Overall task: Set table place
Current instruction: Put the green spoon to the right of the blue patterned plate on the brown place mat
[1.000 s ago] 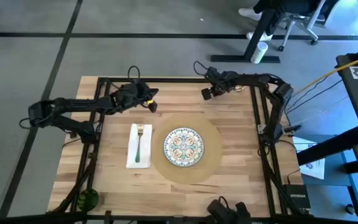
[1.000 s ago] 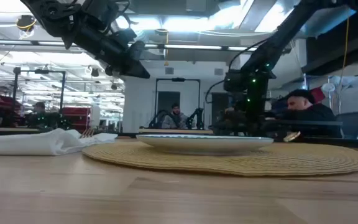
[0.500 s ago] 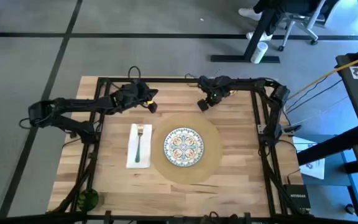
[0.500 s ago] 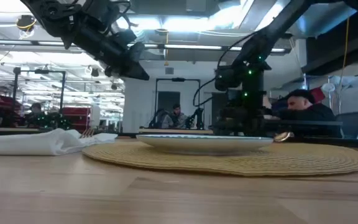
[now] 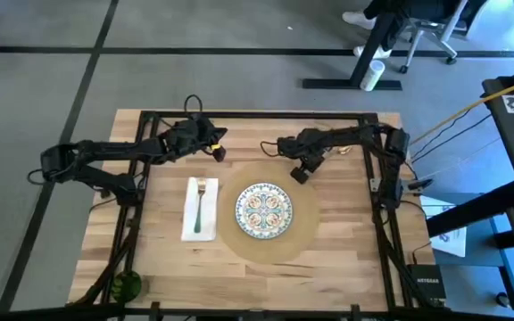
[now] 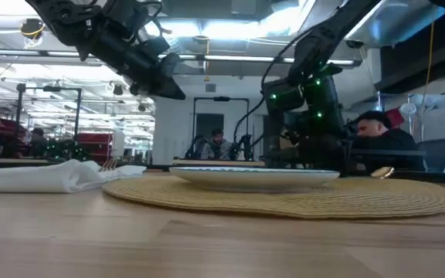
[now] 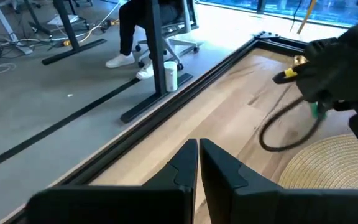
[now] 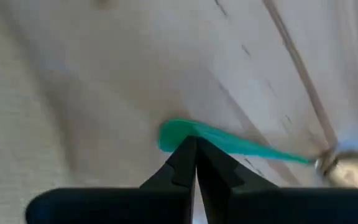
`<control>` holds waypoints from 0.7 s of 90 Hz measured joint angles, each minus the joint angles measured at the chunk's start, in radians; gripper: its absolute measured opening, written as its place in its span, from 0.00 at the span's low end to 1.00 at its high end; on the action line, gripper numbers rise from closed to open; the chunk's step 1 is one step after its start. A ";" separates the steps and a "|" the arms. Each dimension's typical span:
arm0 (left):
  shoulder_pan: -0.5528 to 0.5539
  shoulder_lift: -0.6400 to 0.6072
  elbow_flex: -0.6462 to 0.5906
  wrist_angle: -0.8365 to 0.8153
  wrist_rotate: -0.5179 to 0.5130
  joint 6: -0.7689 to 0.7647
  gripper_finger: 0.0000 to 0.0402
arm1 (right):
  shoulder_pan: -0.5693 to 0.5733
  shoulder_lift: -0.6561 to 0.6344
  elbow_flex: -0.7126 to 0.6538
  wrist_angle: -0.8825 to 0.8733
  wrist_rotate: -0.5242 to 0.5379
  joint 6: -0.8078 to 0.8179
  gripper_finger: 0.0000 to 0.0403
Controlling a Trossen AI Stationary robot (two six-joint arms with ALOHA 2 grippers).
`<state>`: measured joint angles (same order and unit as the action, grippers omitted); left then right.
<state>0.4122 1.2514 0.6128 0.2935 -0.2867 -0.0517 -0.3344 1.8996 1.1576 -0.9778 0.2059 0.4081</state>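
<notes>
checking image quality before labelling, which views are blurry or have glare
Right wrist view: heavy blur around the green-handled spoon held by the right gripper. Low view: ceiling lights glare; the placemat stays fairly clear. High view: even light, plate pattern readable.

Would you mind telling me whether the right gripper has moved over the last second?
Yes. In the high view the right gripper has travelled from near the table's far edge toward the placemat, now at its far rim, shut on a green-handled utensil.
</notes>
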 joint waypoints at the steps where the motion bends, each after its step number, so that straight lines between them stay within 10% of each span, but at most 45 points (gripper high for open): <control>1: 0.000 0.000 0.000 0.000 0.000 0.000 0.00 | 0.004 -0.002 0.000 0.004 0.000 0.002 0.00; 38: 0.000 0.000 0.000 -0.024 0.000 0.000 0.00 | 0.073 -0.130 -0.014 -0.068 0.230 0.156 0.00; 63: 0.000 0.000 0.000 -0.023 0.000 0.000 0.00 | -0.114 -0.239 -0.311 0.093 0.212 0.210 0.00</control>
<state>0.4122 1.2514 0.6128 0.2706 -0.2867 -0.0517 -0.4485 1.6607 0.8463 -0.8853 0.4175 0.6185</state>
